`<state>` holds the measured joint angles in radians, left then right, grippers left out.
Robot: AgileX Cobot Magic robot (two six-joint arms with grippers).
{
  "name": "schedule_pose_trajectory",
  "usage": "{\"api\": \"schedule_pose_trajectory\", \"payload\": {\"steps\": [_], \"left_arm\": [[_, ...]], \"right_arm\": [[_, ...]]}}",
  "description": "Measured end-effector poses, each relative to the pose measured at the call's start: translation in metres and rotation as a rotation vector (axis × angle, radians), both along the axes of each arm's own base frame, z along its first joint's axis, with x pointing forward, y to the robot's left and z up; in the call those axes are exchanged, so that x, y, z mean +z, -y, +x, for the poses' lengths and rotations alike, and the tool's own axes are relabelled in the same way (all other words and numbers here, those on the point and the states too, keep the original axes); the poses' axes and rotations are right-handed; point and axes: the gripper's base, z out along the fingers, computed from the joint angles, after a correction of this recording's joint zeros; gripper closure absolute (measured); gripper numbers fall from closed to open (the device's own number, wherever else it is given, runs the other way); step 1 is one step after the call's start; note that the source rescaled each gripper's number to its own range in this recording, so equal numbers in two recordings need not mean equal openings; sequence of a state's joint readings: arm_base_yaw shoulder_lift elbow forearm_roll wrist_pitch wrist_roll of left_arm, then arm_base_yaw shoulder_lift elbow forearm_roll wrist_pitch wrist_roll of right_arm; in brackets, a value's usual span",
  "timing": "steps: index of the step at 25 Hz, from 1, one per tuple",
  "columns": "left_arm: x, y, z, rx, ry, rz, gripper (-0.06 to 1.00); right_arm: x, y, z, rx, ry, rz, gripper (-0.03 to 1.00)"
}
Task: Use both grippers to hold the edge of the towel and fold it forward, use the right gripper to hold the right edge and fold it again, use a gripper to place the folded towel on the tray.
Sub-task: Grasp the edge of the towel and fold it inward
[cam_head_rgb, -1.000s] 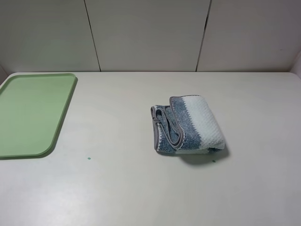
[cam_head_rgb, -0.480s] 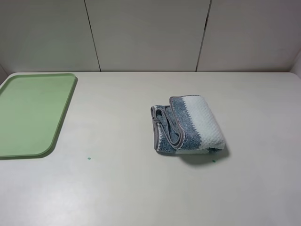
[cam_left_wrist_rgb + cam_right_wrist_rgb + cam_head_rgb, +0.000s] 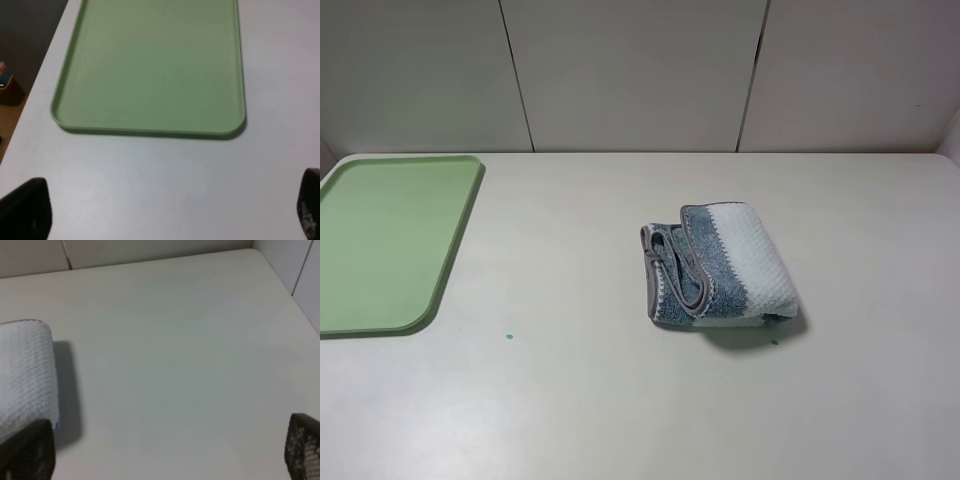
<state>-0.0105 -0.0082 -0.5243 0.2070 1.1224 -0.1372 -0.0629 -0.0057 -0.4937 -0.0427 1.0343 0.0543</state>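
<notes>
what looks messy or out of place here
The towel is loosely bundled rather than neatly folded. Its grey hem loops out on the side facing the tray, and it lies slightly askew on the table. A small green speck marks the table.

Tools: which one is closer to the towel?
The right tool: the towel lies right beside it. The left tool is over by the tray.
</notes>
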Motion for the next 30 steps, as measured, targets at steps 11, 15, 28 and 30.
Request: {"api": "schedule_pose_trajectory", "payload": {"steps": [11,15,28,30], "left_arm": [[0.004,0.001,0.006,-0.011,0.041,0.006,-0.05],[0.014,0.004,0.022,-0.031,-0.038,-0.024,-0.05],[0.043,0.021,0.116,-0.172,-0.289,-0.134,-0.05],[0.041,0.024,0.130,-0.189,-0.330,-0.157,-0.05]], "right_arm": [[0.000,0.000,0.000,0.000,0.000,0.000,-0.03],[0.000,0.000,0.000,0.001,0.000,0.001,-0.03],[0.000,0.000,0.000,0.001,0.000,0.001,-0.03],[0.000,0.000,0.000,0.001,0.000,0.001,-0.03]]}}
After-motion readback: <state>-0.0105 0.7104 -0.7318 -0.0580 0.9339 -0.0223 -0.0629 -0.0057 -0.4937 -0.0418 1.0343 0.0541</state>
